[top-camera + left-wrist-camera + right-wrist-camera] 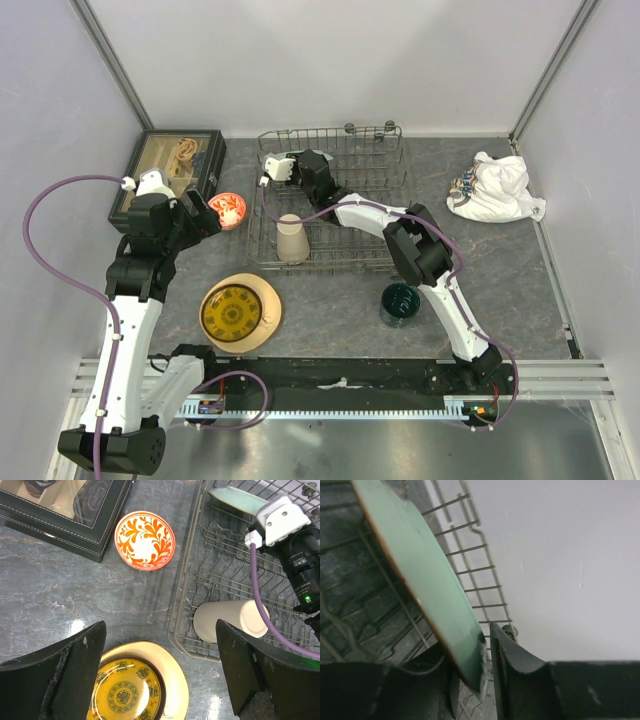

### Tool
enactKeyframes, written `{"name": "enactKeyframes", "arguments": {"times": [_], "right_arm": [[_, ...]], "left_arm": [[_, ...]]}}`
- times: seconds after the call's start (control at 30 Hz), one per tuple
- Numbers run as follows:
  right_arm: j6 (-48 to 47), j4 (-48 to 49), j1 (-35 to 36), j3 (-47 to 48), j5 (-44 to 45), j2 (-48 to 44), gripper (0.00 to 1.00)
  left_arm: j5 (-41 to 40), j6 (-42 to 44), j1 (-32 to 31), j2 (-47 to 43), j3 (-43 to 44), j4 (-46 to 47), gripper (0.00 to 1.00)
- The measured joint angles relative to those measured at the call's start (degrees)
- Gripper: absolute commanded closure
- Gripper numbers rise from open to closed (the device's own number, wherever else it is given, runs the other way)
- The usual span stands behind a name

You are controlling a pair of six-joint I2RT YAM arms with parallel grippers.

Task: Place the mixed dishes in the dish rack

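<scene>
Around the right gripper (pixel 475 655), the dish rack (pixel 375 180). Between its slightly parted jaws, tilted on edge, the pale green flowered plate (pixel 420 580); being released. Under the left gripper (pixel 160 645), spread wide and holding nothing, the yellow plate (pixel 125 695) stacked on the tan plate (pixel 177 680). Well behind the right gripper, outside the rack, the dark green mug (pixel 400 303). Right of the left gripper, lying in the rack, the beige cup (pixel 230 620). Ahead of the left gripper, beside the rack, the small red-orange bowl (pixel 145 540).

Top cam: high at near edge, looks down on whole surface (pixel 330 305). Left wrist: downward, mid-height. Right wrist: close-up inside dish rack (pixel 465 571). All share rack.
</scene>
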Motion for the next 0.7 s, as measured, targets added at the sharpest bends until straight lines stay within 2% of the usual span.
{"name": "enactKeyframes", "arguments": {"times": [0.07,0.3,0.7], "right_arm": [[0.1,2.2,0.1,0.0,0.0,0.0,0.59],[0.9,6.1,0.2,0.0,0.2,0.0,0.41],[1.8,9.9,0.6,-4.5,0.3,-1.8,0.34]], "left_arm": [[0.0,0.0,0.0,0.0,0.0,0.0,0.04],[0.3,0.0,0.0,0.0,0.0,0.1,0.04],[1.0,0.0,0.1,-0.3,0.0,0.0,0.04]]}}
